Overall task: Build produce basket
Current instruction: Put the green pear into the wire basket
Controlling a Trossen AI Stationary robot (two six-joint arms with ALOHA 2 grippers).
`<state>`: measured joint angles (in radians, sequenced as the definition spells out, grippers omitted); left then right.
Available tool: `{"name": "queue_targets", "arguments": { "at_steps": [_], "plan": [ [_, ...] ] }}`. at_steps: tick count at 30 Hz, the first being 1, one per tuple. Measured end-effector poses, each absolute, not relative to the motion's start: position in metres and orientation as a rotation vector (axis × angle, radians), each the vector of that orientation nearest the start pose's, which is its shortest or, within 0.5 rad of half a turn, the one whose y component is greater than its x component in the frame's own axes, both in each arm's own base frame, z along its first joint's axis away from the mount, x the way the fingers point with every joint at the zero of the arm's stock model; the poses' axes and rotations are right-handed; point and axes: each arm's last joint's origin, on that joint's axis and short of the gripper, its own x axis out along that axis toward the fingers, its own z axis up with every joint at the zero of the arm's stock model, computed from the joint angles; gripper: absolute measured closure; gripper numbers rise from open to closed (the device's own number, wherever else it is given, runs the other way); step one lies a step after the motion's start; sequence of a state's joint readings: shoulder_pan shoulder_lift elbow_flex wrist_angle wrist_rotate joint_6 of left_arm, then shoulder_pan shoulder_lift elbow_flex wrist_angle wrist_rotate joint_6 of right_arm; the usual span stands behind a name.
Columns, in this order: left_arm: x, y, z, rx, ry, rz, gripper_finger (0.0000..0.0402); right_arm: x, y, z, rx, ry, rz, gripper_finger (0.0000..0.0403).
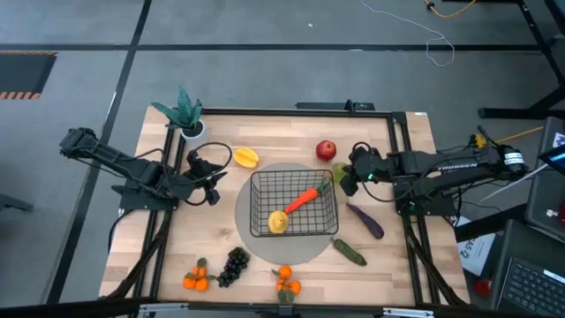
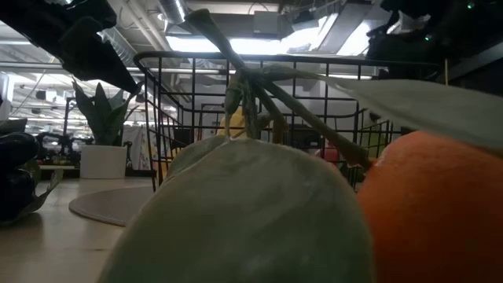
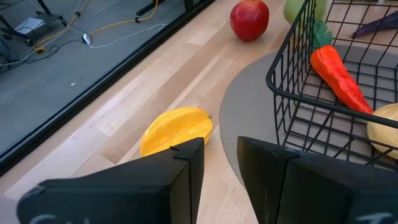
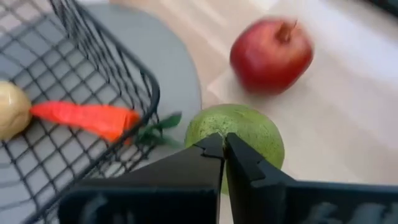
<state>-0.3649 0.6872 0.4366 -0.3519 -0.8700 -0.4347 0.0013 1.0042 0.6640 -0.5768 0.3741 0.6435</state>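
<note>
On the round grey mat (image 1: pixel 291 247) sits the black wire basket (image 1: pixel 265 181), with the orange carrot (image 1: pixel 303 198) and a yellow lemon (image 1: pixel 277 222) already inside. Just off its right side, the right gripper (image 4: pixel 224 151) has its fingers pressed fully together above the green pear (image 4: pixel 249 127), gripping it. Beside that lies the red apple (image 1: pixel 326 150). Over to the left, the left gripper (image 3: pixel 219 158) hangs partly open and empty near the yellow starfruit (image 3: pixel 176 129).

Sitting in view are one wire basket (image 1: pixel 294 204), one carrot (image 1: pixel 302 199), one lemon (image 1: pixel 277 222), one starfruit (image 1: pixel 246 157), one apple (image 1: pixel 326 150), one pear (image 4: pixel 236 130), one eggplant (image 1: pixel 365 221), one cucumber (image 1: pixel 349 252), one grape bunch (image 1: pixel 233 265) and two tangerine clusters (image 1: pixel 196 280).
</note>
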Motion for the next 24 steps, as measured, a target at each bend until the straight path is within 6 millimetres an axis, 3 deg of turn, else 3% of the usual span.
{"name": "queue_targets", "arguments": {
  "at_steps": [10, 24],
  "plan": [
    [0.138, -0.029, 0.219, -0.064, 0.377, 0.582, 0.0315, 0.192, -0.017, 0.252, 0.257, 0.606, -0.789, 0.0403],
    [0.138, -0.029, 0.219, -0.064, 0.378, 0.582, 0.0315, 0.210, -0.006, 0.295, 0.105, 0.408, -0.608, 0.0403]
  ]
}}
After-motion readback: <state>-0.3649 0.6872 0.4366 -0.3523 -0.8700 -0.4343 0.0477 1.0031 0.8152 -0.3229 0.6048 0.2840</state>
